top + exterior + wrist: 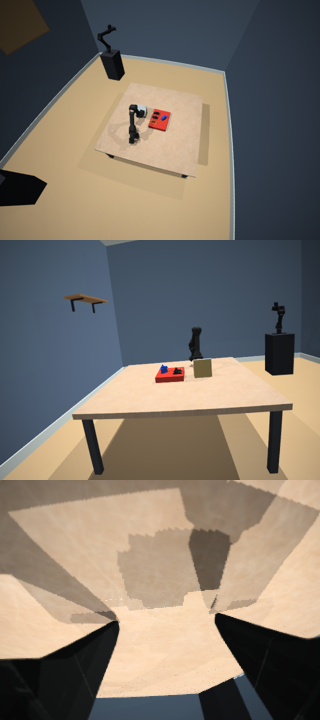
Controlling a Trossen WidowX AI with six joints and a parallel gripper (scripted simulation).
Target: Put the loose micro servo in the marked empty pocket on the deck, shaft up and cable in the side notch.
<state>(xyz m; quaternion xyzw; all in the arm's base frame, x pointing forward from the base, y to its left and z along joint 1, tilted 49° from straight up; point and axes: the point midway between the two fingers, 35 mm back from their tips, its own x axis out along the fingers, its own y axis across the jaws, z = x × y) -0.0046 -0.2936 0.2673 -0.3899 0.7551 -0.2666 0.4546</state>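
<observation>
Your tool (133, 138) hangs low over the bench (168, 155) with its fingers spread wide and nothing between them; the wrist view shows bare bench surface, shadows and the bench's edge with blue wall and a dark shape beyond. The arm (132, 121) reaches away from the red deck (160, 124), so the tool sits well apart from it. The blue micro servo (163, 117) rests on top of the deck near its far edge, beside two dark seated servos (155, 115). You can see the yellow-outlined pocket (153, 122) at the deck's near corner, unfilled.
</observation>
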